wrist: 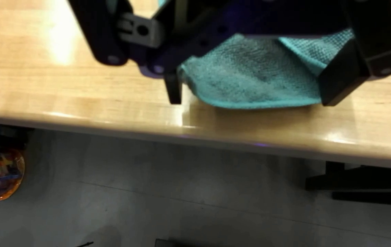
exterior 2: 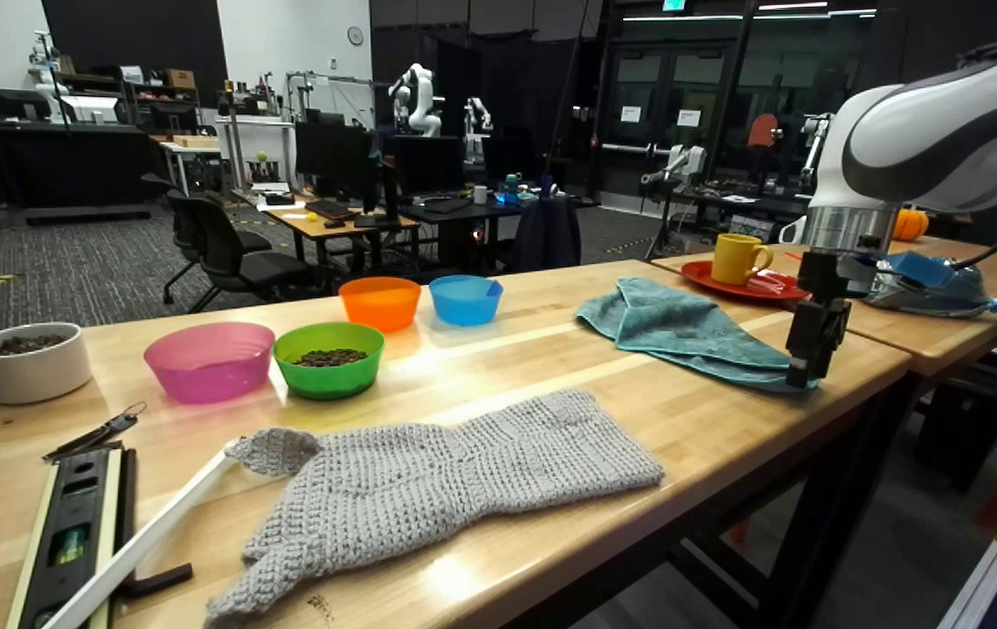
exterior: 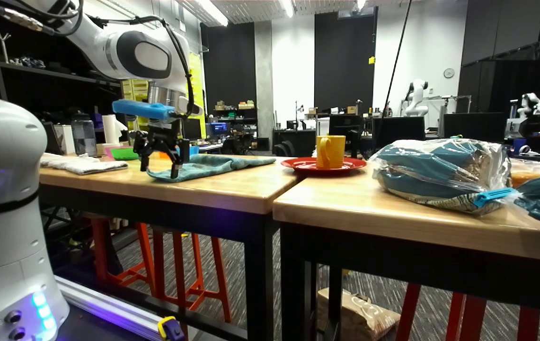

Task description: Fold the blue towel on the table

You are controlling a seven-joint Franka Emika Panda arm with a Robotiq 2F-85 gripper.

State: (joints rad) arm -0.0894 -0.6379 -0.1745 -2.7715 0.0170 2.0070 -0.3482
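On the tabletop (exterior 2: 533, 341), the towel (exterior 2: 681, 330) lies near the plate (exterior: 294, 164), partly doubled over, its long axis leading from the claw (wrist: 252, 99) toward the plate's side. The claw, spread wide and gripping nothing, straddles the end farther from the plate; whether its fingertips (wrist: 342, 77) touch the towel is hard to tell.

In an exterior view: barely above wooden tables (exterior: 232, 187), close beside the robot base (exterior: 9, 246), facing the far wall (exterior: 293, 80). In an exterior view: from above, near a grey knit cloth (exterior 2: 463, 472), looking down toward a yellow mug (exterior 2: 730, 259). In wrist view: close, peering down past the gripper (wrist: 253, 95) onto blue towel (wrist: 250, 77), table edge (wrist: 147, 135), floor (wrist: 181, 192). Sharing yellow mug, red plate (exterior: 352, 164) in both exterior views; gripper, blue towel in all.
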